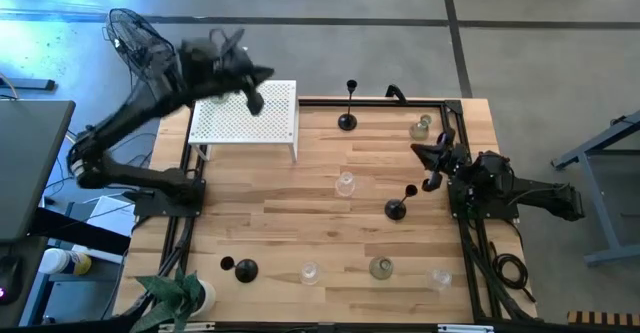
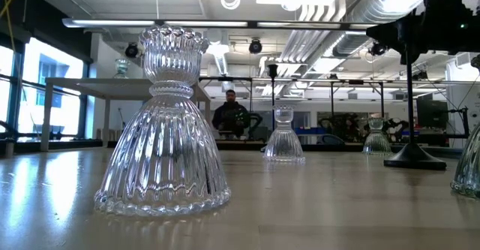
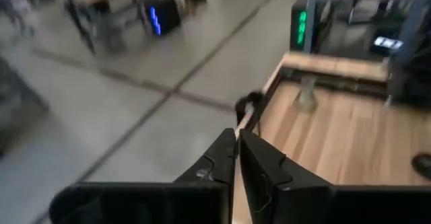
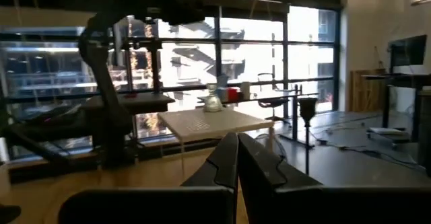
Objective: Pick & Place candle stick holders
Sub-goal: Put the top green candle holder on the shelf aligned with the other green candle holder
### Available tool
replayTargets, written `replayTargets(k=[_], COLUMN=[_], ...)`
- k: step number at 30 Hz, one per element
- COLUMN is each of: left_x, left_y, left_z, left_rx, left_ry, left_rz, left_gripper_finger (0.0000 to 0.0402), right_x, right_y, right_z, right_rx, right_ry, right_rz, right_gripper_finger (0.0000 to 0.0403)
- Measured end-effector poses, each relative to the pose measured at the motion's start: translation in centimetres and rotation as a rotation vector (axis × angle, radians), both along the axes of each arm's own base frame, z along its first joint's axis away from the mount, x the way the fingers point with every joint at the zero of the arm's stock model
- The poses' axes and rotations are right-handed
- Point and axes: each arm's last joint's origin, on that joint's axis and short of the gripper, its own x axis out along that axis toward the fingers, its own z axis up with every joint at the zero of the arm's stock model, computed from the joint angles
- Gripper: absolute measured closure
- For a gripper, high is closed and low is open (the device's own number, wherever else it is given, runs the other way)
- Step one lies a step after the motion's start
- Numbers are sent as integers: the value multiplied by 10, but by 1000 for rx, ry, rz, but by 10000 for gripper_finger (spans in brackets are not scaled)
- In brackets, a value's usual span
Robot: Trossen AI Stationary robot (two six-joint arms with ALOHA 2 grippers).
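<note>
Three black candle stick holders stand on their round bases on the wooden table: one at the far edge [image 1: 348,113], one right of the middle [image 1: 398,205], one near left [image 1: 240,268]. Clear-glass holders stand at the middle [image 1: 345,183], far right [image 1: 420,128] and along the near edge [image 1: 308,271] [image 1: 380,266] [image 1: 440,278]. Another glass holder [image 4: 212,103] stands on the white perforated stand [image 1: 245,118]. My left gripper [image 3: 236,158] is shut and empty, raised over the stand [image 1: 255,98]. My right gripper [image 4: 237,158] is shut and empty, above the table's right side [image 1: 432,158].
A black wire-cage fan [image 1: 135,33] stands off the table's far left corner. A green plant [image 1: 175,293] is at the near left corner. Bare wood lies between the stand and the near-edge holders. A person [image 2: 230,115] is in the room beyond the table.
</note>
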Motion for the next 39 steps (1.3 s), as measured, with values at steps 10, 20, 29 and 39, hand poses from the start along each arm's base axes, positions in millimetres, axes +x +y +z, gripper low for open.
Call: replayTargets(k=[10,20,29,39], left_x=[37,43,43,43], left_y=[-34,-61,-64,-64], left_z=[-90,-147,-153,-154], left_rx=[-37,41,19,11], left_ry=[-13,-200,-202,-197], left_rz=[-269,-440,-477,-503], left_gripper_finger=[398,399,399,399], right_x=[-4,12,33,11], right_y=[-6,-25,-71,-110], right_z=[17,55,52,41], right_rx=[151,478,669,834], right_ry=[63,479,668,610], right_rz=[-237,-577,-716,-702], right_gripper_finger=[403,403,358,285])
